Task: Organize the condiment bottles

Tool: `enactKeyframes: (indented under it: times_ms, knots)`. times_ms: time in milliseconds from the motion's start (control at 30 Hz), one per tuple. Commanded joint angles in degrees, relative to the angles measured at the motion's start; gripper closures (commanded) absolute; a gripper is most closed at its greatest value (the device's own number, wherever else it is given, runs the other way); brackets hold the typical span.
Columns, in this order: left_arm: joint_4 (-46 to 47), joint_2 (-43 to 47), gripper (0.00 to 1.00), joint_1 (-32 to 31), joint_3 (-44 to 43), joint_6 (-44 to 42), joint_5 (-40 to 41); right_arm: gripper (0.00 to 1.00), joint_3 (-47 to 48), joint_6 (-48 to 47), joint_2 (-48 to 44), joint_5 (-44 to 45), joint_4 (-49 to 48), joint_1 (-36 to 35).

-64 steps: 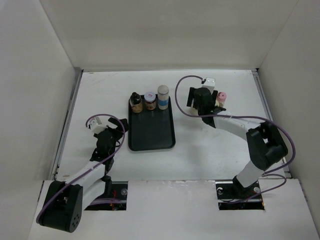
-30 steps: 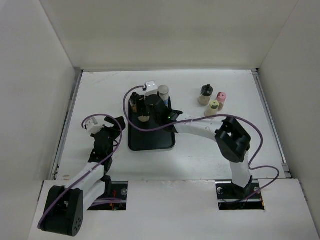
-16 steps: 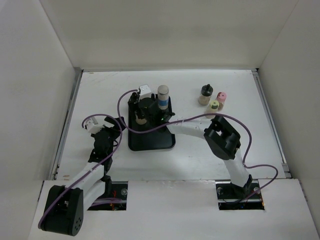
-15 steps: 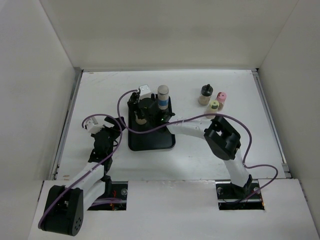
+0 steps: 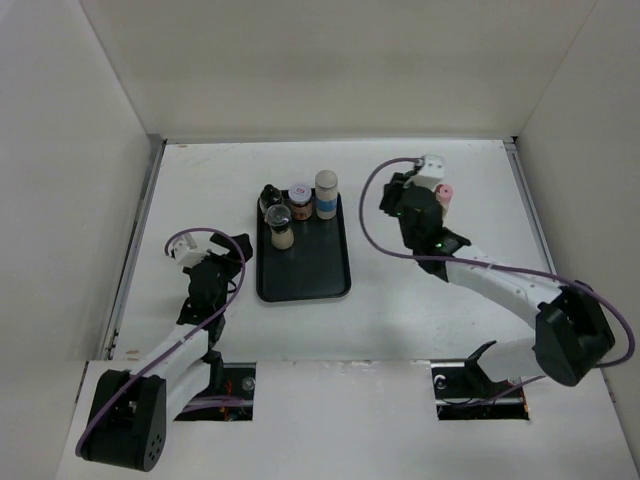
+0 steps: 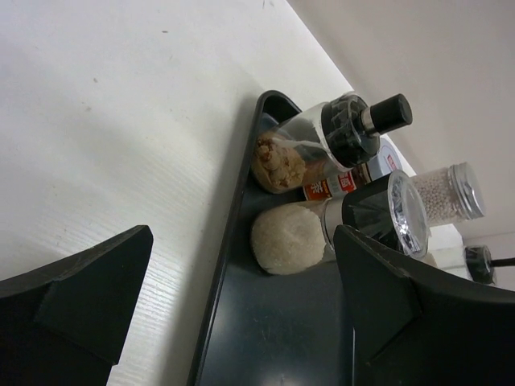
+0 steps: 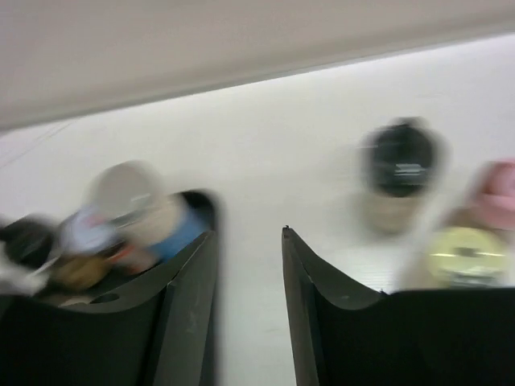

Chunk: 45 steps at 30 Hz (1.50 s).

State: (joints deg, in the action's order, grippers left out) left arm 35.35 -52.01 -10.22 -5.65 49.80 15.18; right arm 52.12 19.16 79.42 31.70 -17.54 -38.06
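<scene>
Though the right-wrist view is blurred, it shows the right gripper [image 7: 248, 241] with its two black fingers parted by a narrow gap. Nothing is between them and only the bare white table [image 7: 265, 153] shows through. To the right of that gap and untouched stand a black-capped tan bottle [image 7: 400, 165], a pink-capped bottle [image 7: 497, 189] at the frame's right edge and a pale-yellow-capped bottle [image 7: 463, 253] below it. From above, this gripper sits right of centre in the upper half and covers all of that group except the pink cap. A strip of open table separates it from the black rectangular plastic tray [image 5: 305, 275]. Four condiment bottles crowd the tray's upper end. Along the top rim are a black-capped bottle of brown chunks [image 5: 268, 196], a short red-labelled jar [image 5: 300, 197] and a tall pale-capped bottle with a blue label [image 5: 326, 193]. A clear-topped bottle of tan powder [image 5: 281, 230] stands just below the first two, and the tray's lower half is bare. The left gripper [image 6: 241, 265], at lower left in the overhead frame, has its fingers spread wide and holds nothing. It is low over the table, just outside the tray's left rim and not touching it. White walls close the table on the left, top and right.
</scene>
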Motion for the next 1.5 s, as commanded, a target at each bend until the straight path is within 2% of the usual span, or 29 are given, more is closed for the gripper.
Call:
enactKeyframes:
  times_ms: [0, 100, 133, 267, 567, 633, 767, 867, 1000, 1133, 1333, 1467]
  knots:
    - [2.4, -1.2, 0.00, -0.6, -1.1, 0.4, -0.3, 0.48, -5.2, 2.8, -3.4, 6.1, 2.8, 5.3]
    - [2.8, -1.3, 0.00, -1.2, -1.2, 0.2, 0.1, 0.19, -5.8, 3.2, -3.5, 7.1, 7.2, 9.1]
    - [3.0, -1.6, 0.00, -1.4, -1.3, 0.1, 0.4, 0.14, -5.5, 3.3, -2.7, 7.2, 8.3, 10.1]
    - [3.1, -1.3, 0.00, -1.5, -1.1, 0.0, 0.2, 0.08, -3.4, 2.9, 2.7, 6.9, 9.5, 12.7]
    - [3.0, -0.5, 0.00, -1.3, -0.9, -0.1, 0.6, 0.21, 0.7, 2.7, 10.6, 4.6, 8.2, 16.6]
    - [2.8, -0.6, 0.00, -1.0, -0.9, -0.1, 0.1, 0.28, 1.3, 2.4, 11.9, 4.1, 7.4, 16.9]
    - [3.1, -1.2, 0.00, -1.2, -1.1, -0.2, 0.4, 0.49, 0.6, 1.9, 12.0, 3.3, 4.5, 17.3]
    - [3.1, -1.3, 0.00, -1.0, -1.1, -0.1, -0.1, 0.58, -0.1, 1.4, 10.4, 3.5, 4.1, 16.9]
    - [3.1, -1.5, 0.00, -1.2, -1.2, -0.1, 0.2, 0.59, -1.3, 1.3, 4.4, 2.8, 3.7, 12.0]
    - [3.1, -1.6, 0.00, -1.4, -1.4, -0.2, 0.7, 0.58, 1.7, 1.2, 2.8, 0.6, 4.0, 3.3]
    - [3.2, -1.5, 0.00, -1.4, -1.3, -0.3, 0.7, 0.58, 10.6, 2.0, 13.7, -2.9, 1.6, -6.9]
    - [2.9, -0.7, 0.00, -1.0, -0.9, -0.3, 0.2, 0.57, 17.0, 0.4, 21.3, -3.7, 0.6, -10.2]
